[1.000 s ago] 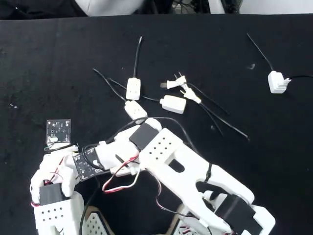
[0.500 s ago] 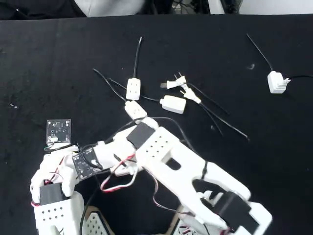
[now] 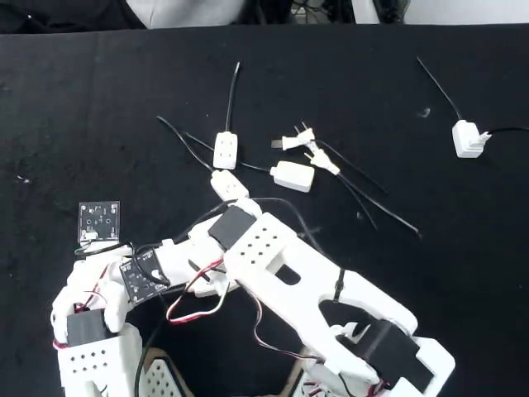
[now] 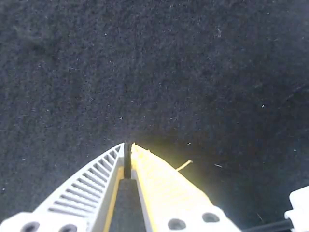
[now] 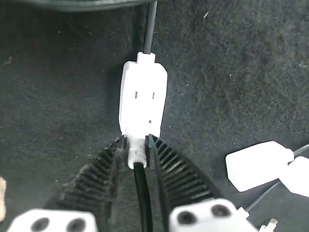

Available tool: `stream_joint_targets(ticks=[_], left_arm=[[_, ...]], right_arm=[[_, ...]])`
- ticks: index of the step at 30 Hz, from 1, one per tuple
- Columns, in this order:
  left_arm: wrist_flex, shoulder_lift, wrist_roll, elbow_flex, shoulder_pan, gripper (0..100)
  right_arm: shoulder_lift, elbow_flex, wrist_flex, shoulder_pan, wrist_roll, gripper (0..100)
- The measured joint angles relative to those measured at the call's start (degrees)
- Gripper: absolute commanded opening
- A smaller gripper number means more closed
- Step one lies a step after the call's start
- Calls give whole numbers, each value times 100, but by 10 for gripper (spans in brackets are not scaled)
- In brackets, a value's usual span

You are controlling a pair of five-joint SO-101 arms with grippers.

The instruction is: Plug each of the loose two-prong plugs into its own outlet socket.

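Note:
My right gripper is shut on a small white plug with a black cord. The plug butts against the near end of a white outlet socket with two slots on its face. From above, that socket pokes out just beyond the right arm. A second socket lies right behind it and a third to its right. Two loose plugs lie behind the third socket. My left gripper is shut with nothing in it, over bare black cloth; its arm is folded at the near left.
A white block with a cord lies at the far right. Thin black cords trail across the middle right of the cloth. A small circuit board sits by the left arm. The far left of the black table has free room.
The right arm's body and elbow have slid left and slightly toward the far edge. The socket at its tip has barely shifted. The left arm has kept still.

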Motion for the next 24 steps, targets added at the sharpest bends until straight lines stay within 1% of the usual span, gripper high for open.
stream_joint_targets(ticks=[7, 24], left_arm=[[0, 0, 0, 0, 0, 29], [0, 0, 0, 0, 0, 29]], right_arm=[[97, -185, 158, -114, 0, 11], [105, -273, 396, -123, 0, 11]])
